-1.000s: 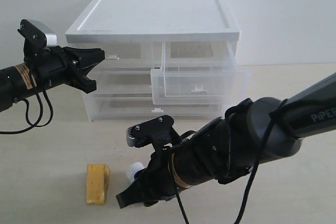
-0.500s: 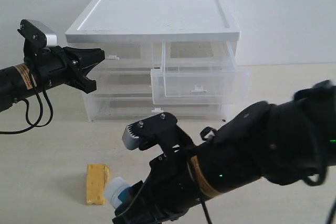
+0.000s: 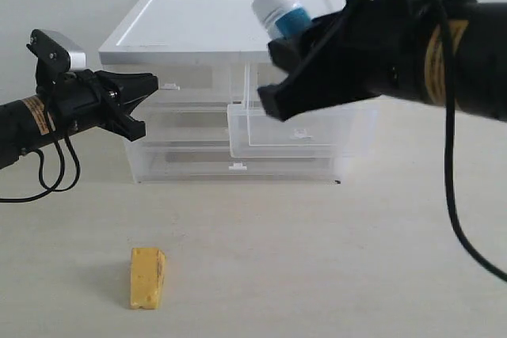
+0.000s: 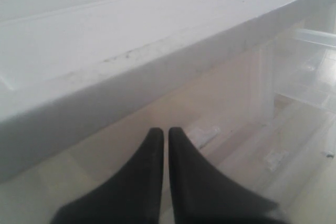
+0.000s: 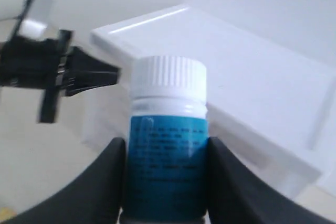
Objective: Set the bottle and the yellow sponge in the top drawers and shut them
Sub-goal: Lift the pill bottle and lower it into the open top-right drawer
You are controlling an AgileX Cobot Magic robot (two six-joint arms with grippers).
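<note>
The white-topped translucent plastic cabinet [image 3: 238,29] at upper centre has its right top drawer [image 3: 301,128] pulled out. The right gripper [image 5: 167,142] has risen from the table to the upper right, jaws part-spread and clamped on the small white blue-labelled bottle [image 3: 281,9], so the pick looks done and the drop remains. The left gripper [image 3: 146,89] is unmoved at centre left, pinched together and empty, and the yellow foam sponge [image 3: 147,277] still lies at lower left.

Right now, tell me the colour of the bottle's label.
Blue-teal label on the bottle; right wrist view shows it best.
</note>
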